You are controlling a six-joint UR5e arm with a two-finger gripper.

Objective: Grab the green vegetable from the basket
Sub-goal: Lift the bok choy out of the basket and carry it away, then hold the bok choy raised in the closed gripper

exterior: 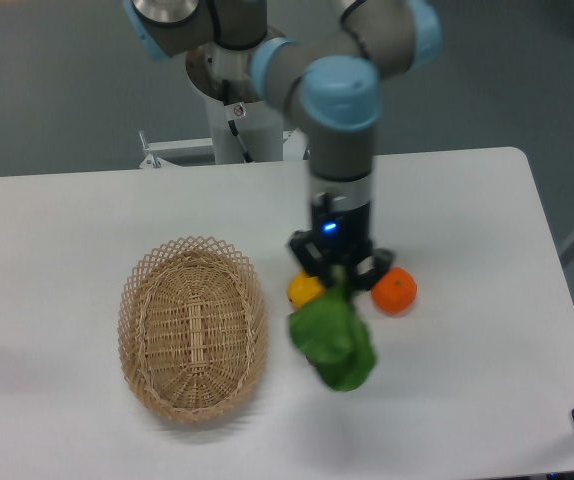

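While the basket (193,340) sits apart, narrow fingers (339,272) pinch the green vegetable (333,340) by its stalk.

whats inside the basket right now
Only bare woven wicker shows inside the basket. The green vegetable hangs from the gripper out to its side, over the table. The whole basket floor is in view, nothing covers it.
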